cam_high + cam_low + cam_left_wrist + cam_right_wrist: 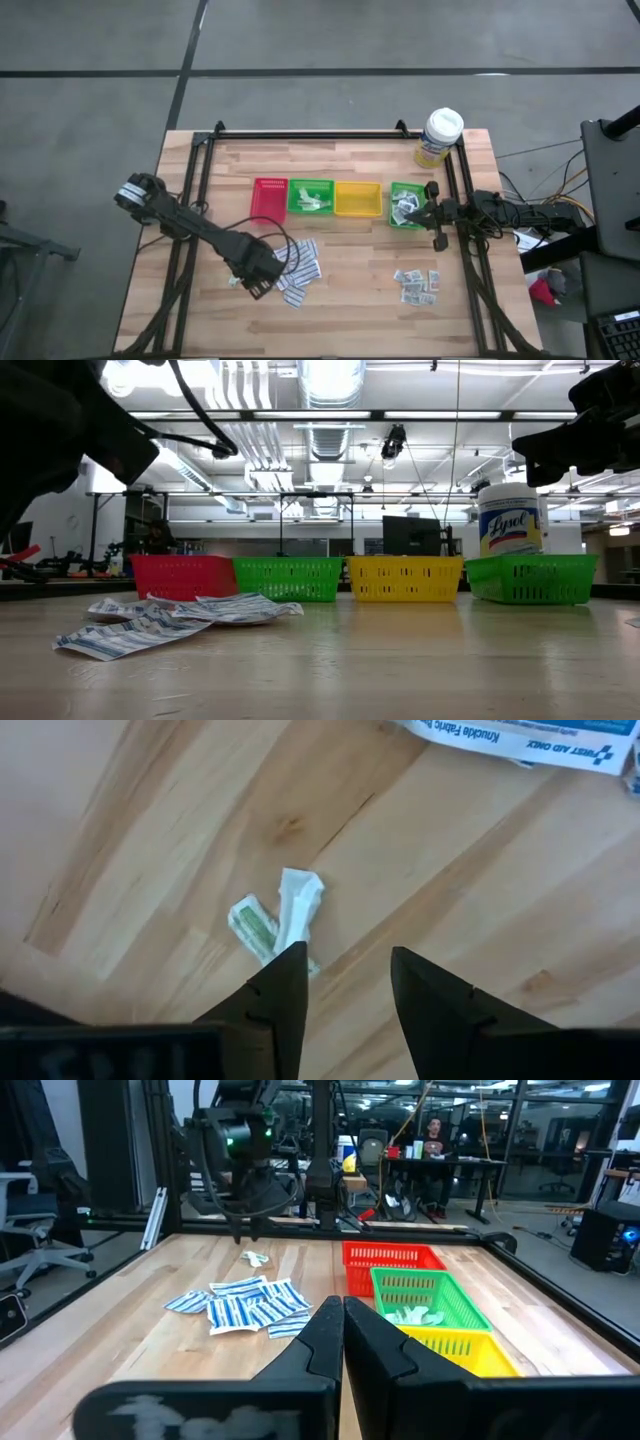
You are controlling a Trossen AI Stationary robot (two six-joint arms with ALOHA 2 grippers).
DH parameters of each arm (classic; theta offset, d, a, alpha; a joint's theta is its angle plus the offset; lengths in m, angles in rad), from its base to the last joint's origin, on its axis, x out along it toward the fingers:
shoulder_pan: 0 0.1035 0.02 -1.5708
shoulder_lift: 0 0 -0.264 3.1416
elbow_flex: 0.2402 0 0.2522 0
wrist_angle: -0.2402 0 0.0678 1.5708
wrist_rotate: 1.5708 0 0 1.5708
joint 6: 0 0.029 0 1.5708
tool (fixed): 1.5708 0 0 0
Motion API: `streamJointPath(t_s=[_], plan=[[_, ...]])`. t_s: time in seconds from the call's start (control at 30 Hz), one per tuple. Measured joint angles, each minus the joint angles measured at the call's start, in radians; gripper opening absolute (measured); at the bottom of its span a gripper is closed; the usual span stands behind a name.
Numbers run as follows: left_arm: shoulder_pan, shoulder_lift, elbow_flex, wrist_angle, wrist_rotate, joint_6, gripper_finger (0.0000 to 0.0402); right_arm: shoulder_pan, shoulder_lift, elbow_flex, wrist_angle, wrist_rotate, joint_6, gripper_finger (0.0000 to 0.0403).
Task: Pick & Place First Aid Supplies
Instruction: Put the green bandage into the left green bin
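Observation:
Two small sachets (275, 920), one pale green-white and one white, lie crossed on the bare wood near the table's left. My left gripper (345, 970) hangs just above them, pointing down and open; one fingertip (292, 960) shows over the sachets' edge and the gap stands beside them. In the right wrist view it (245, 1230) is clear of the sachets (255, 1258). A pile of long white-blue strips (298, 270) lies to its right. Small grey-white squares (418, 285) lie near the front right. My right gripper (343, 1320) waits shut at the right edge.
Four trays stand in a row across the middle: red (270, 197), green (310, 197) with packets inside, yellow (357, 198), and green (405, 205) with packets inside. A white-lidded tub (440, 137) stands at the back right. A black frame (300, 133) edges the table.

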Motion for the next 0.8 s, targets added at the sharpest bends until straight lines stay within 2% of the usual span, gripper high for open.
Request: streamJointPath(t_s=[0.33,0.8], plan=[[-0.021,0.0,-0.063,0.111,-0.019,0.003,0.0142,0.0,0.001,0.0,0.0,0.0,0.0,0.0008],[-0.022,0.0,-0.111,0.115,-0.034,0.042,0.0142,0.0,0.0,0.0,0.0,0.0,0.0,0.0008]])
